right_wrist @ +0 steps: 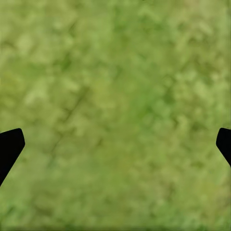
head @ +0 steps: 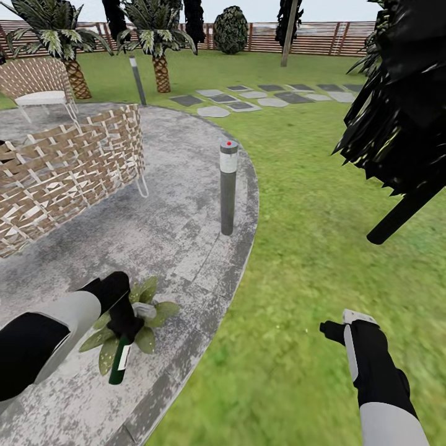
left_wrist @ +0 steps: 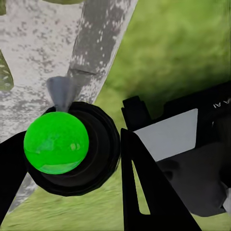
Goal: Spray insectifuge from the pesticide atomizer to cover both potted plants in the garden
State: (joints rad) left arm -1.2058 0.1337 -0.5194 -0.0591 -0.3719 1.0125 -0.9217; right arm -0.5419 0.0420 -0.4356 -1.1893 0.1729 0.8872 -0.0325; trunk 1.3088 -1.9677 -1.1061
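While clamped by the left pincer (head: 126, 322), the pesticide atomizer (head: 119, 361) shows glossy green

My left arm reaches in low from the left, its gripper (head: 124, 319) clamped on the atomizer (head: 119, 365), which hangs bottom-down from the jaws. My right arm comes up from the lower right, forearm raised, its gripper (head: 337, 328) pointing left. Its jaws stand wide apart with nothing between the fingertips (right_wrist: 9, 144).
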